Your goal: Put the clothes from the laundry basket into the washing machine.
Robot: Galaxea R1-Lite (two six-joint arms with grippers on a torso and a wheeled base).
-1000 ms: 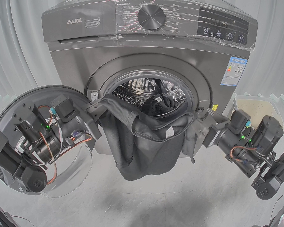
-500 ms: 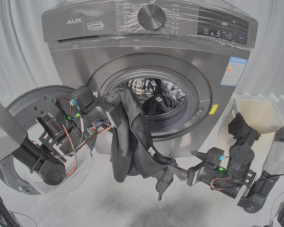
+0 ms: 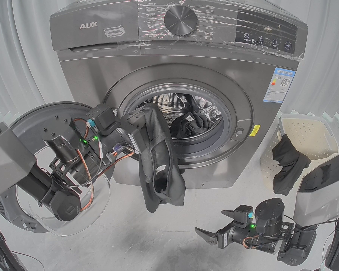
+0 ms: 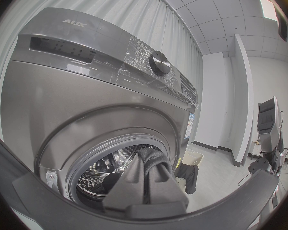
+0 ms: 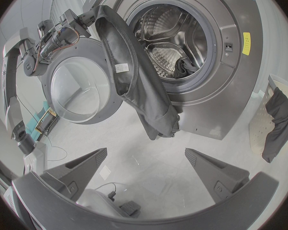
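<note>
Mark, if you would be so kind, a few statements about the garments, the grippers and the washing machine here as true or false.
1. The left gripper is shut on a dark garment hanging before the washing machine opening. True.
2. The right gripper grips that garment too. False: it is open and empty, low near the floor.
3. The door is closed. False: it stands swung open at the robot's left.
4. A dark item lies inside the drum. True.
5. A dark cloth hangs over the laundry basket rim. True.
</note>
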